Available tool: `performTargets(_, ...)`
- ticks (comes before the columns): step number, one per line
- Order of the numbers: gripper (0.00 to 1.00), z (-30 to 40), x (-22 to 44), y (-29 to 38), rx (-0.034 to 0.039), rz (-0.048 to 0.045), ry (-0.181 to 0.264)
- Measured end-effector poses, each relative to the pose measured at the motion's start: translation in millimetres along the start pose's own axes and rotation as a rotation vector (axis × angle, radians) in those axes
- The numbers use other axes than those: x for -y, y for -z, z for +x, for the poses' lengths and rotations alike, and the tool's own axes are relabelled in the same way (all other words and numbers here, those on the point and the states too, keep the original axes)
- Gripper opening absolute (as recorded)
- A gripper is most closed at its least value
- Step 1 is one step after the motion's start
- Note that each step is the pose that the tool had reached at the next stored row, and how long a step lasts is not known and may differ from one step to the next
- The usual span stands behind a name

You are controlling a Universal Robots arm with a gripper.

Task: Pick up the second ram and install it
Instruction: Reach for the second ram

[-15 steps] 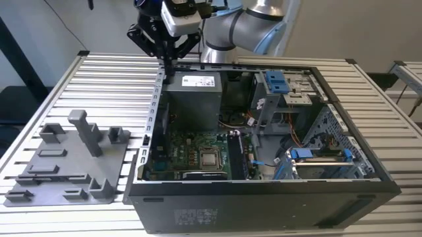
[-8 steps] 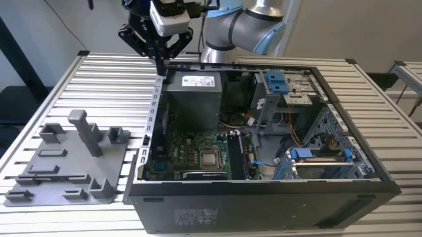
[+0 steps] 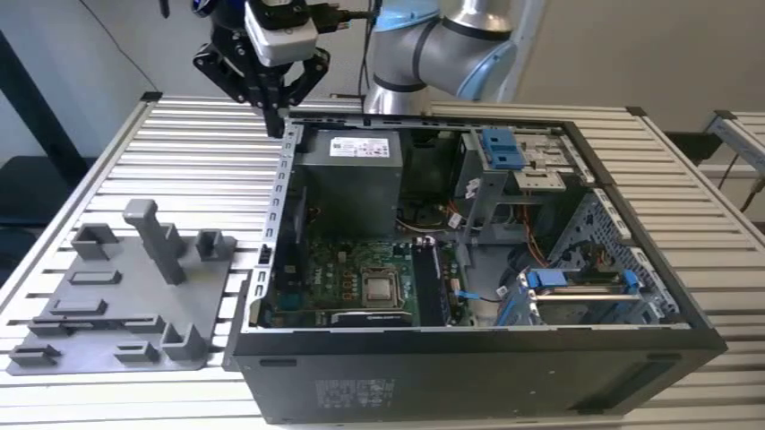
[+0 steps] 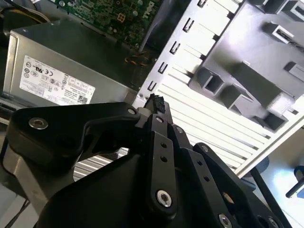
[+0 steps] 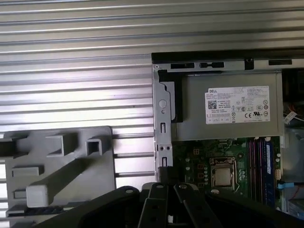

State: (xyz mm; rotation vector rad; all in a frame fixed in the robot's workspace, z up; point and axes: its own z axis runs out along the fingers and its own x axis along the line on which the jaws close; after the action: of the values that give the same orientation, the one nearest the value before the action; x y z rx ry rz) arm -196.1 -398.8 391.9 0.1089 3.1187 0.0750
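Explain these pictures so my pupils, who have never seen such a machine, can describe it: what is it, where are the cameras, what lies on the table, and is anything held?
The machine is a robot arm with a black pincer for grasping. The exterior view comes from a camera standing off the arm; both wrist views come from cameras riding on the arm, looking past the pincer. On the ribbed metal table lie an open computer case, its green circuit board showing, and, on the exterior view's left, a grey holder plate with upright posts. The pincer hangs near the case's corner by the arm's base. It looks shut and seems to hold nothing.
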Motion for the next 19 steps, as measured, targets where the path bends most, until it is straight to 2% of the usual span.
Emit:
performTargets(12,0.11,23.4,1.6,-0.3,0.0000,0.0000,0.001)
performTargets(16,0.11,27.4,1.9,-0.3,-0.0003,0.0000,0.001)
performTargets(19,0.11,27.5,1.9,-0.3,-0.0004,0.0000,0.001)
